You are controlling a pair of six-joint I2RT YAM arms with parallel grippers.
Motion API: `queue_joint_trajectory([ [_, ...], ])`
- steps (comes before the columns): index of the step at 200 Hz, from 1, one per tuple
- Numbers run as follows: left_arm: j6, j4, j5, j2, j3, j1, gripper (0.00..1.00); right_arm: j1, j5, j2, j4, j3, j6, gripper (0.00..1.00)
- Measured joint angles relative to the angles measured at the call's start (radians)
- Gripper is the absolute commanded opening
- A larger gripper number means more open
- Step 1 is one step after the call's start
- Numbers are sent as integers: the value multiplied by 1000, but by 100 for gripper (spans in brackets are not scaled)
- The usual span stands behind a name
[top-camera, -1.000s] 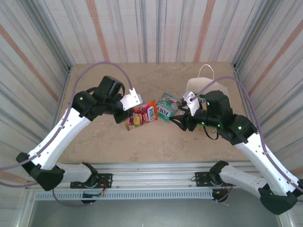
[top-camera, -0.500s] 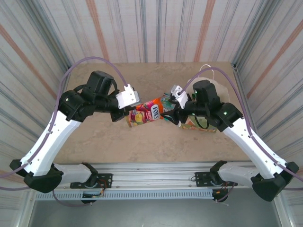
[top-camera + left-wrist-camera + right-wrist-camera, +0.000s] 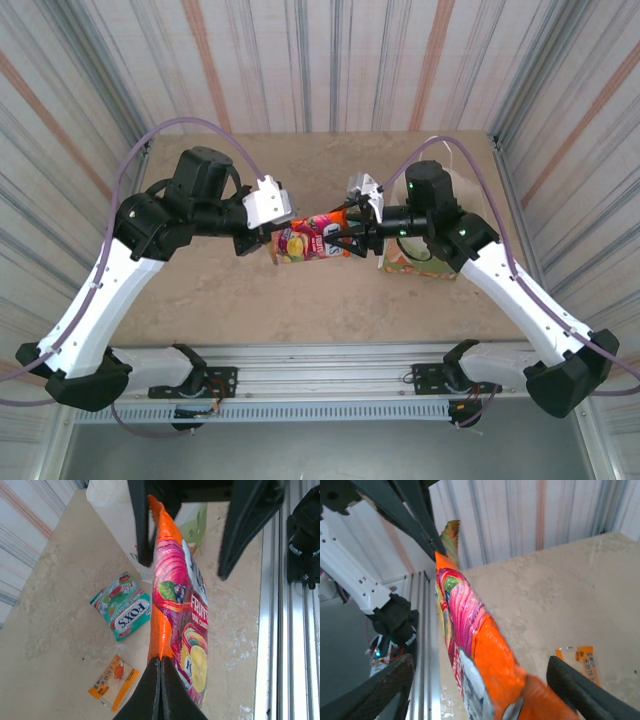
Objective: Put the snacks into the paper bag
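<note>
Moved since the earlier frame: right gripper [image 3: 345,228] away from the paper bag [image 3: 430,262] to the orange packet's [image 3: 310,238] far end, fingers [image 3: 580,687] spread either side, seemingly not yet pinching. Left gripper [image 3: 160,680]: clamped tight on the packet's opposite edge, holding it above the table [image 3: 220,300]. Teal packet [image 3: 122,607] and tiny orange packet [image 3: 114,681]: flat on the table, near the bag.

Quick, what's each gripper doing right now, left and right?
Left gripper: shut on the orange packet, pinching one end.
Right gripper: open, its fingers either side of the packet's other end, not yet closed on it.
</note>
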Motion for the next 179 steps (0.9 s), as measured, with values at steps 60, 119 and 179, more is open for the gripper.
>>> queue_joint_trajectory([
  [60, -16, 73, 7, -28, -37, 0, 0, -19, -45, -16, 50, -25, 21, 7],
  [119, -55, 137, -14, -33, -70, -1, 48, -55, -32, -72, 5, -30, -18, 0],
  [179, -182, 233, -108, -59, -176, -1, 79, -178, -36, -95, -67, 14, -68, 0],
])
